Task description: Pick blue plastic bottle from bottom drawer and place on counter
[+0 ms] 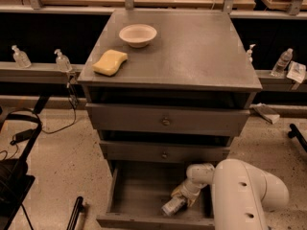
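The bottom drawer (144, 190) of the grey cabinet is pulled open. The blue plastic bottle (172, 206) lies on its side inside it, near the front right, cap end pointing toward the drawer's front. My gripper (184, 193) is down inside the drawer at the bottle's upper end, touching or very close to it; my white arm (244, 195) fills the lower right and hides the drawer's right side. The counter (192, 47) is the cabinet's flat grey top.
A beige bowl (137, 34) and a yellow sponge (110, 62) sit on the counter's left part. Two shallower knobbed drawers (165, 122) are closed above the open one. Small pump bottles (62, 60) and a distant water bottle (281, 62) stand on ledges at either side.
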`<state>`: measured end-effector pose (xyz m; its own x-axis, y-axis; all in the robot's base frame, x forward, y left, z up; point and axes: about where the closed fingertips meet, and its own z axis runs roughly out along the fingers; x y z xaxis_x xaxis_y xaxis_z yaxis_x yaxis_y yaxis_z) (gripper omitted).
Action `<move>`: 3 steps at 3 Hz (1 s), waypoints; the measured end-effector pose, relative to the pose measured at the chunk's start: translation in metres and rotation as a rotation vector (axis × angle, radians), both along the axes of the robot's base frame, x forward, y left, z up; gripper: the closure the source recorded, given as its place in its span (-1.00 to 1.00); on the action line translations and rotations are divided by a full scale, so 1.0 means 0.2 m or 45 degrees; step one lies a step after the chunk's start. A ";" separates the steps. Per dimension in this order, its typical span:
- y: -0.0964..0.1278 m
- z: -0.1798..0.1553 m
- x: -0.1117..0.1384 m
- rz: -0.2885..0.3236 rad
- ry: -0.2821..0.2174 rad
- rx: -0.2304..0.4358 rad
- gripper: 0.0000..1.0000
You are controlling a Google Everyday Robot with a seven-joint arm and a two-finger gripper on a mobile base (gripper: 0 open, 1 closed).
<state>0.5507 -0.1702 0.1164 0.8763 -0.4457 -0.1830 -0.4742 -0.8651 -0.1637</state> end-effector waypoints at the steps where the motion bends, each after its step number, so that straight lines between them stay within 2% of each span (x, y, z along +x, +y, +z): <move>1: 0.03 0.03 0.01 -0.006 -0.001 0.062 0.42; 2: 0.10 0.24 0.02 -0.023 -0.045 0.213 0.87; 3: 0.13 0.70 0.01 -0.121 -0.088 0.438 1.00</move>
